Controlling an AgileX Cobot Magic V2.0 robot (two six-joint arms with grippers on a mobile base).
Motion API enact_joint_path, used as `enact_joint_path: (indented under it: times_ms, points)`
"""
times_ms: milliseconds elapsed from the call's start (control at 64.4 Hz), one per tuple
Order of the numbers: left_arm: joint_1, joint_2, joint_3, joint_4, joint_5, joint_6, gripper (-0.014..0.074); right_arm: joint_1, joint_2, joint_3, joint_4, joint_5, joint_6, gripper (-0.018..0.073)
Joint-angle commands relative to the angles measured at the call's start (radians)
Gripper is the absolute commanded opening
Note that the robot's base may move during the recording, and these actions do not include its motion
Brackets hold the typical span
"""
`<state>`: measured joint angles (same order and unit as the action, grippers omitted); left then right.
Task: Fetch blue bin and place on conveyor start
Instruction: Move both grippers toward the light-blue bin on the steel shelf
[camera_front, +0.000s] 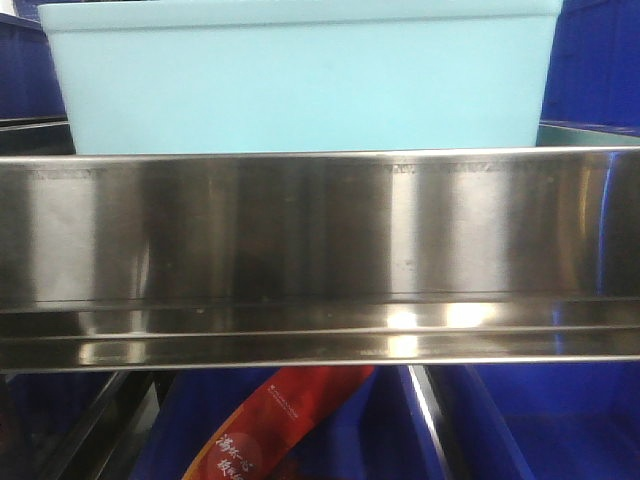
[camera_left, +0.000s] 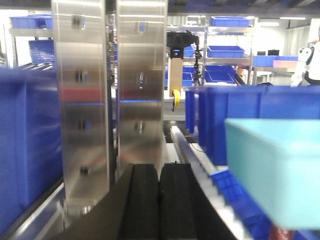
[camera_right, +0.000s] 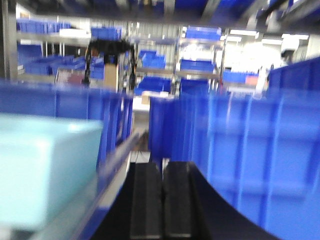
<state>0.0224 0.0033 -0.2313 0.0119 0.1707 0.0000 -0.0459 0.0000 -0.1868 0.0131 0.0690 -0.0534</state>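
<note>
1. front view: the blue bin (camera_front: 300, 80) stands on the upper shelf, directly behind the steel shelf rail (camera_front: 320, 230). the rail hides its base, and its rim lies near the top of the frame.
2. dark blue crates (camera_front: 600, 60) flank the bin on both sides. below the rail, a red packet (camera_front: 270, 430) lies in a lower crate (camera_front: 540, 420) of the same dark blue.
3. left wrist view: your left gripper (camera_left: 160, 172) shows two black fingers (camera_left: 142, 200) pressed together with only a thin seam between them. it has hold of nothing.
4. two steel uprights (camera_left: 82, 100) rise just ahead of the left gripper. the blue bin appears to its right, blurred and apart from the fingers, with dark blue crates behind it and on the far left.
5. right wrist view: your right gripper (camera_right: 162, 170) is likewise fully closed, pad against pad, and grips nothing.
6. in this view the blue bin lies to the left of the right gripper, not touching it. a dark blue crate wall fills the right side, and the picture is blurred.
7. taken together, the bin sits on the shelf between your two grippers, and neither is in contact with it.
</note>
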Motion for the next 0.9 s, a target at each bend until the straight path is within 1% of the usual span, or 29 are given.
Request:
enact_joint_path:
  times_ms: [0, 93, 186, 279, 341, 450, 543, 636, 776, 838, 884]
  points:
    - [-0.006, -0.003, -0.109, 0.004, 0.113, -0.008, -0.0111, -0.001, 0.006, -0.114, 0.000, 0.084, 0.000, -0.0166]
    - [-0.006, 0.032, -0.210, 0.004, 0.189, -0.008, -0.0111, -0.001, 0.066, -0.229, 0.000, 0.151, 0.000, -0.0166]
    - [-0.006, 0.112, -0.295, 0.004, 0.274, -0.008, -0.0111, -0.001, 0.158, -0.320, 0.000, 0.188, 0.000, -0.0166]
    - [-0.006, 0.222, -0.402, 0.004, 0.380, -0.008, -0.0111, -0.001, 0.253, -0.403, 0.000, 0.232, 0.000, -0.0166]
    - [-0.006, 0.320, -0.471, 0.004, 0.486, -0.008, -0.0111, -0.001, 0.340, -0.462, 0.000, 0.281, 0.000, -0.0166]
    - [-0.006, 0.463, -0.578, 0.004, 0.608, -0.008, -0.0111, -0.001, 0.479, -0.578, 0.000, 0.414, 0.000, -0.0166]
    - [-0.006, 0.555, -0.623, 0.004, 0.598, -0.008, -0.0111, -0.001, 0.591, -0.660, 0.000, 0.493, 0.000, -0.0166]
    - [-0.006, 0.616, -0.635, 0.004, 0.544, -0.008, -0.0111, -0.001, 0.683, -0.711, 0.000, 0.497, 0.000, -0.0166]
    - [-0.006, 0.663, -0.635, 0.000, 0.515, -0.008, -0.0111, -0.001, 0.761, -0.724, 0.002, 0.485, 0.000, -0.0166]
    - [-0.006, 0.678, -0.639, 0.000, 0.503, -0.008, -0.0111, -0.001, 0.776, -0.724, 0.018, 0.491, 0.000, -0.0166]
    - [-0.006, 0.692, -0.644, 0.002, 0.503, -0.006, -0.0111, -0.001, 0.792, -0.724, 0.068, 0.477, 0.015, -0.0166]
